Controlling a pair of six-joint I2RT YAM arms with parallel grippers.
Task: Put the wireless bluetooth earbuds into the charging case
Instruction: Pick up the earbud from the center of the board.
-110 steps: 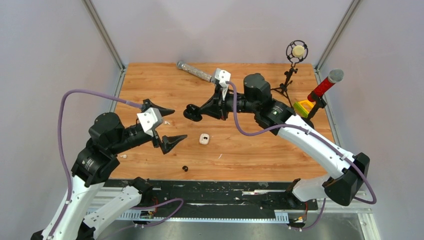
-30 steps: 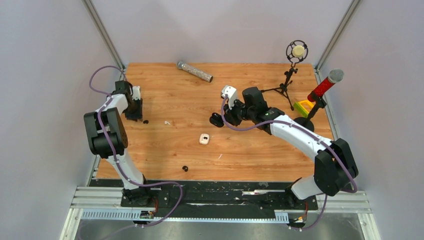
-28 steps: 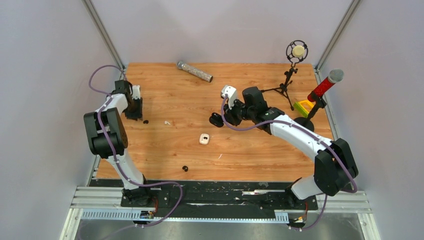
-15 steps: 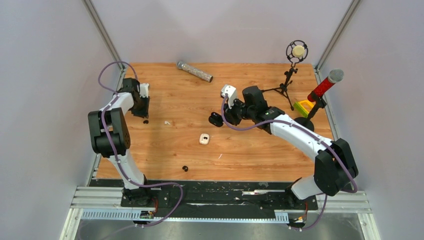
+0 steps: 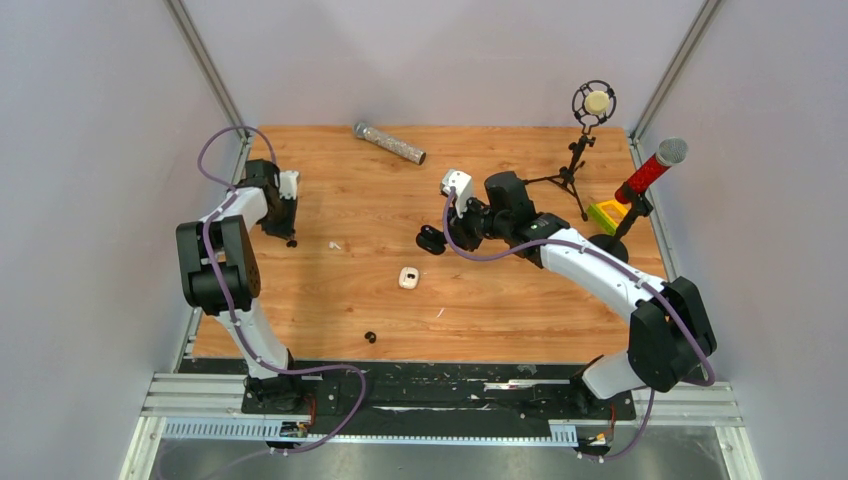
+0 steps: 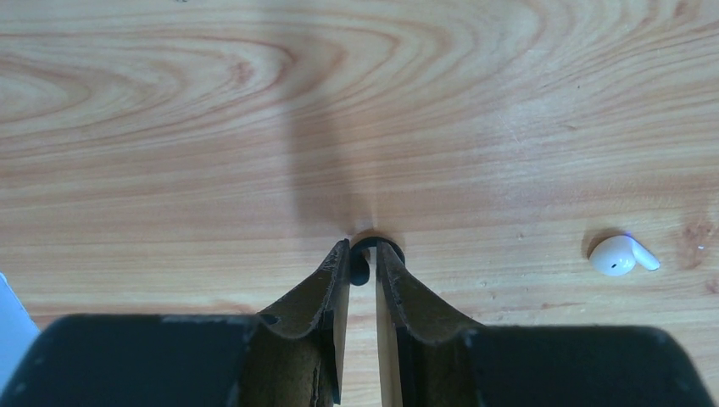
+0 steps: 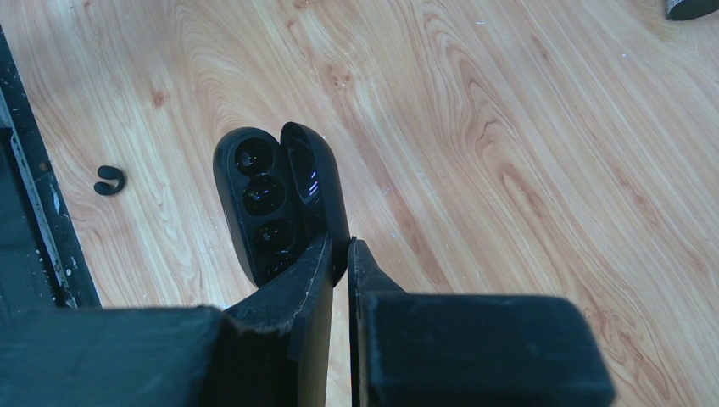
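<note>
- The desk [image 5: 520,310]: the left arm [image 5: 215,262] has come down near the left edge, so the pickup is under way.
- The charging case [image 7: 271,199]: black, lid open, wells showing, gripped near mid-desk by the closed right jaws, lower than before.
- The black earbud [image 6: 360,264]: small, roundish, near the left edge, pinched between the left jaws, which have narrowed to a slit.
- The whitish earbud [image 6: 621,254]: stemmed, lying just beside it, untouched.

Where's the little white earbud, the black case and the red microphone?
white earbud [image 6: 619,256]: left wrist view, its round body.
charging case [image 7: 257,200]: right wrist view, its open base.
red microphone [image 5: 643,177]: top view, its red handle.
</note>
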